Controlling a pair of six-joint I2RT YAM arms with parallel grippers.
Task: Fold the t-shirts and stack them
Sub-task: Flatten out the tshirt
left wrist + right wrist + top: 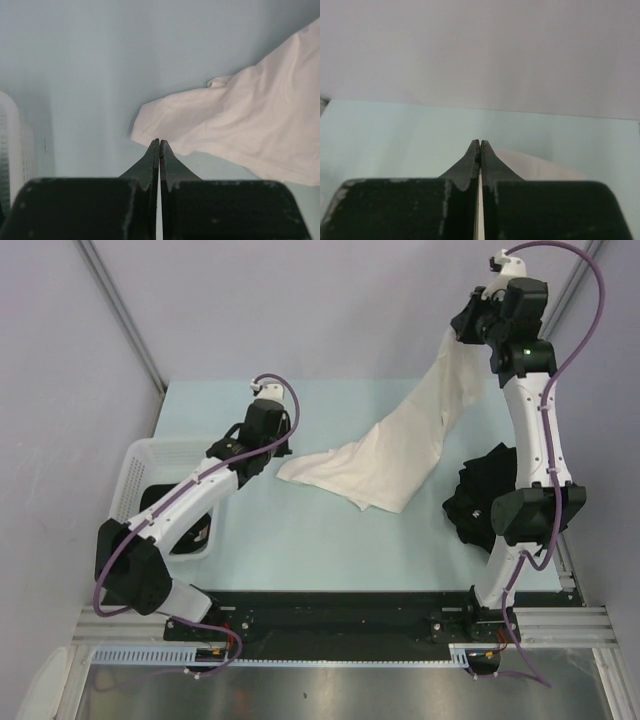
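Cream-white t-shirt (400, 455) cloth hangs in a long slope across the pale blue-green table (300, 540). Its upper end is pinched high up at the far right, and its lower end is spread flat near the middle. The right gripper (467, 328) is raised well above the table with its jaws pressed together on the shirt's top edge. In the right wrist view a thin sliver of pale fabric shows between the closed fingers (470, 160), and more of the shirt drops away below them.

The left gripper (278, 455) sits well above the table, near the shirt's left corner. From its own camera the two fingers (150, 160) are closed tight against each other, and their tips are well clear of the cloth. No fabric is caught between them.

A crumpled heap of black t-shirts (478, 495) lies on the right side of the table, beside the right arm and apart from the cream one. A white mesh basket (135, 465) stands at the left edge with something dark inside it.
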